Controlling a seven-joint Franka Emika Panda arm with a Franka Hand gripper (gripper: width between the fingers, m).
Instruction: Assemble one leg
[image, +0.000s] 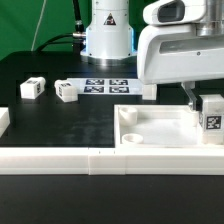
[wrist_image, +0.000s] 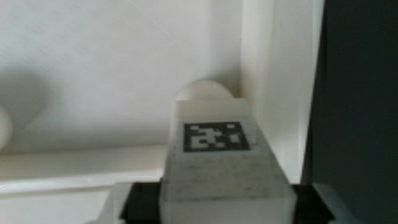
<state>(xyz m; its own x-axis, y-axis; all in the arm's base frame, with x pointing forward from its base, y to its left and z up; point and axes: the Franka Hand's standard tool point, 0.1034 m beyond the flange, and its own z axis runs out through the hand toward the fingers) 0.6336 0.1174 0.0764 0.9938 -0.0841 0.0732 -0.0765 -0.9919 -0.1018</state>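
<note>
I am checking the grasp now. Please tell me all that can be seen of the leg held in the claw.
The leg is a small white block-like peg, apparently plastic, with a black-and-white square tag on one side. The claw is shut on it and holds it upright over the tray part, at the corner on the exterior view's right. In the wrist view its far end looks rounded and sits near the tray's corner wall. Whether it touches the tray cannot be told.
</note>
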